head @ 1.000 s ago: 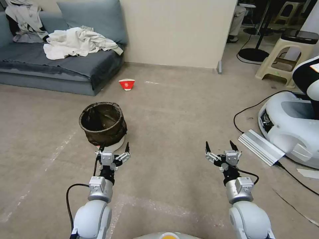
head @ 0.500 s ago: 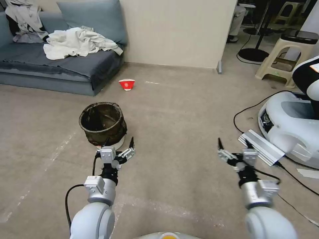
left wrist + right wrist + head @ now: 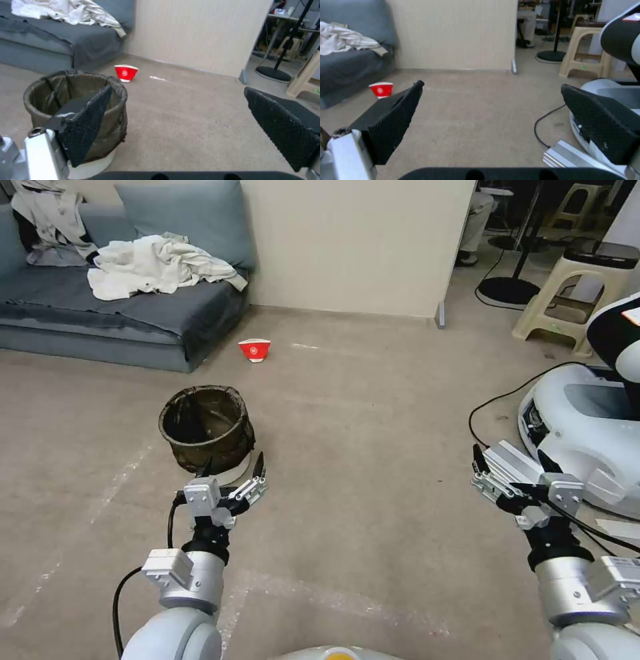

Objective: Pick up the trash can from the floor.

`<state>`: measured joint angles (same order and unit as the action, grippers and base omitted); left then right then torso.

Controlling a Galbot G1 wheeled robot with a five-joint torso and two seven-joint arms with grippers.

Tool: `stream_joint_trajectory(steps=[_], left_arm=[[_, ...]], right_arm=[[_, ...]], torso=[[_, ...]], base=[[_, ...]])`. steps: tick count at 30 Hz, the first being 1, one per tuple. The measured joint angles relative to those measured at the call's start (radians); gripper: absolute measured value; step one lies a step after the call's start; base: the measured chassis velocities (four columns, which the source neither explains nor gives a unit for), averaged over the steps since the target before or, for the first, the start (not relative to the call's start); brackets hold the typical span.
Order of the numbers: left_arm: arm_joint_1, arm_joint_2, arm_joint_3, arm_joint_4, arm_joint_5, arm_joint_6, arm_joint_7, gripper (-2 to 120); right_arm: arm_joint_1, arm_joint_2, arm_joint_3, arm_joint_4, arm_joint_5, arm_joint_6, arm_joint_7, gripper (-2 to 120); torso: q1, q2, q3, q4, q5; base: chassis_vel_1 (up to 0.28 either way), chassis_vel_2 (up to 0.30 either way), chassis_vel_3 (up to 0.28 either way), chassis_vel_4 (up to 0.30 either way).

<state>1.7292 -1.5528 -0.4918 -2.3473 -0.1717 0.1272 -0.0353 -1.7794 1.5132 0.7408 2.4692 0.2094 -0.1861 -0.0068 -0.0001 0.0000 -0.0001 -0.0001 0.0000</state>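
The trash can (image 3: 207, 430) stands upright on the floor (image 3: 347, 420), out in the open carpet, nearer the sofa (image 3: 127, 307) than the wall (image 3: 353, 247). Its dark crinkled bag is folded over the rim and hangs down most of the side, and a band of white base shows at the bottom. In the left wrist view the trash can (image 3: 75, 117) appears hollow, with the bag lining the inside.

The left gripper (image 3: 231, 469) hangs well above the floor just on the near side of the trash can. Its two black fingers are spread wide and hold nothing. In the head view one fingertip overlaps the white base and the other stands off to the side of it; whether either touches the can cannot be told. In the left wrist view one finger (image 3: 85, 122) lies across the front of the can and the other is well off to the side over bare carpet.

The right gripper (image 3: 513, 463) is held far over toward the other side, well apart from the trash can, near a ribbed grey metal strip (image 3: 517, 473) and the white base of another machine (image 3: 587, 440). Its fingers are also spread wide, with nothing between them.

A small red-and-white paper bowl (image 3: 255, 349) sits on the floor beyond the trash can, near the corner of the sofa. A heap of pale cloth (image 3: 157, 263) lies on the sofa seat.
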Motion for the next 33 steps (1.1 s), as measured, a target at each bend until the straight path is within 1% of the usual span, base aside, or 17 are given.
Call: stream_joint_trajectory(steps=[2, 3, 4, 6, 11, 33], left_arm=[[0.001, -0.002, -0.002, 0.001, 0.001, 0.0, -0.002, 99], [0.001, -0.002, -0.002, 0.001, 0.001, 0.0, -0.002, 99], [0.002, -0.003, -0.006, 0.002, 0.001, 0.0, -0.004, 99], [0.002, -0.003, -0.009, 0.002, 0.003, 0.0, -0.006, 99], [0.002, -0.006, -0.009, 0.002, 0.004, 0.0, -0.01, 99], [0.009, -0.009, -0.005, -0.002, 0.009, 0.0, -0.023, 99]], right_arm=[[0.001, -0.006, -0.003, -0.017, 0.013, 0.047, -0.003, 100], [0.001, -0.006, -0.003, -0.017, 0.013, 0.047, -0.003, 100], [0.004, -0.018, -0.009, -0.051, 0.033, 0.126, -0.008, 100], [0.007, -0.028, -0.015, -0.084, 0.051, 0.199, -0.013, 100], [0.008, -0.031, -0.02, -0.093, 0.067, 0.222, -0.027, 100], [0.008, -0.03, -0.025, -0.09, 0.082, 0.225, -0.044, 100]], torso=[[0.0, 0.0, 0.0, 0.0001, -0.0002], [0.0, 0.0, 0.0, 0.0001, -0.0002], [0.0, 0.0, 0.0, 0.0, 0.0002], [0.0, 0.0, 0.0, 0.0, 0.0003], [0.0, 0.0, 0.0, -0.0001, 0.0], [0.0, 0.0, 0.0, -0.0001, 0.0]], base=[[0.0, 0.0, 0.0, 0.0], [0.0, 0.0, 0.0, 0.0], [0.0, 0.0, 0.0, 0.0], [0.0, 0.0, 0.0, 0.0], [0.0, 0.0, 0.0, 0.0], [0.075, 0.074, 0.067, 0.067]])
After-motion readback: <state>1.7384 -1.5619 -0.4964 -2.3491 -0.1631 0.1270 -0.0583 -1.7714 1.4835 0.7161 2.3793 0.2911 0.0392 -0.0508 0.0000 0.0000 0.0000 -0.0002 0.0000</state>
